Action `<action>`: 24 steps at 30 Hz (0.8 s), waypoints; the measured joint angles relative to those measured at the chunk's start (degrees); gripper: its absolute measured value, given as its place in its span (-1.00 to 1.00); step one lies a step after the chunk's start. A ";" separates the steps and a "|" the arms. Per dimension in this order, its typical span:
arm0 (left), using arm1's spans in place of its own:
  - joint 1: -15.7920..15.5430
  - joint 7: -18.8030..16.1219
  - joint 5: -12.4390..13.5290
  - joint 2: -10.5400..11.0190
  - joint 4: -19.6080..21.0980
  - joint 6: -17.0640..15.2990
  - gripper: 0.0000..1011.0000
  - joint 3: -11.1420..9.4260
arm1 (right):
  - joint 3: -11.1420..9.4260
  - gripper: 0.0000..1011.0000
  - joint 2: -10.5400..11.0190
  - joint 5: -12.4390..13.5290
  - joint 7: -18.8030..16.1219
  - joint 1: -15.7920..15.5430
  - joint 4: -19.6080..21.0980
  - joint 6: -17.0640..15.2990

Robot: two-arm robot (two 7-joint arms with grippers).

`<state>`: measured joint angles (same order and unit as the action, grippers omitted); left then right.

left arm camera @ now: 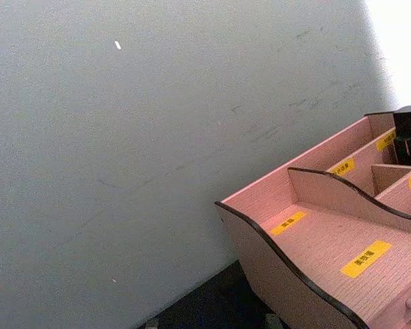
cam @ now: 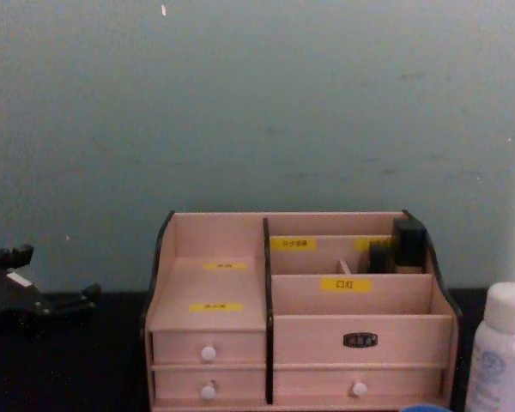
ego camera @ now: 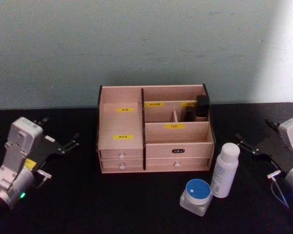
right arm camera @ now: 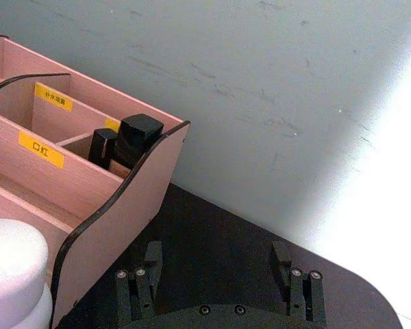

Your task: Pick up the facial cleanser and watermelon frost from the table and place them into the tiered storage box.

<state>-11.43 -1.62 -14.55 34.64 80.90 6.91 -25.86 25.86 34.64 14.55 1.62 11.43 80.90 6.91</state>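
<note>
My right claw (ego camera: 254,131) hangs low over the right side of the surface (ego camera: 136,204), its fingers spread wide with nothing between them. My left claw (ego camera: 60,129) is parked across from it on the left, also spread and empty.

Nearest the right claw stands the bottle (ego camera: 225,168), white, tall and upright, which I take for the cleanser. It is just beside the box's front right corner. Against its near side sits the jar (ego camera: 197,195), squat with a blue lid, probably the watermelon frost. The two are so close that I cannot tell whether they touch.

The box (ego camera: 121,126) is in the middle against the wall, with the stepped shelf on its left and the front right tray both bare. Dark things (ego camera: 201,108) already fill the rear right slot.

The pairing worries me. If I come in at the bottle from the side, a finger may knock it over or push it into the jar. A finger could also catch the box's side wall, since the bottle stands so near it. A high grip on a tall bottle may let it swing and strike a divider as I lower it. The left claw is well apart from both, so the right must fetch each in turn.
</note>
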 joint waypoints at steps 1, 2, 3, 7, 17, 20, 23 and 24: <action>0.00 0.00 0.00 0.00 0.00 0.00 0.98 0.00 | 0.00 0.98 0.00 0.00 0.00 0.00 0.00 0.00; 0.00 0.00 0.00 0.00 0.00 0.00 0.98 0.00 | 0.00 0.98 0.00 0.00 0.00 0.00 0.00 0.00; 0.00 0.00 0.00 0.00 0.00 0.00 0.98 0.00 | 0.00 0.98 0.00 0.00 0.00 0.00 0.00 0.00; 0.00 0.00 0.00 0.00 0.00 0.00 0.98 0.00 | 0.00 0.98 0.00 0.00 0.00 0.00 0.00 0.00; 0.00 0.00 0.00 0.00 0.00 0.00 0.98 0.00 | 0.00 0.98 0.01 0.00 0.00 0.00 0.00 0.00; 0.00 0.00 0.00 0.00 0.00 0.00 0.98 0.00 | 0.00 0.98 0.00 0.00 0.00 0.00 0.00 0.00; 0.00 0.00 0.00 0.00 0.00 0.00 0.98 0.00 | 0.00 0.98 0.00 0.00 0.00 0.00 0.00 0.00; 0.00 0.00 0.00 0.00 0.00 0.00 0.98 0.00 | 0.00 0.98 0.00 0.00 0.00 0.00 0.00 0.00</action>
<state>-11.43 -1.62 -14.55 34.65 80.90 6.91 -25.86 25.86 34.65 14.55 1.62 11.43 80.90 6.91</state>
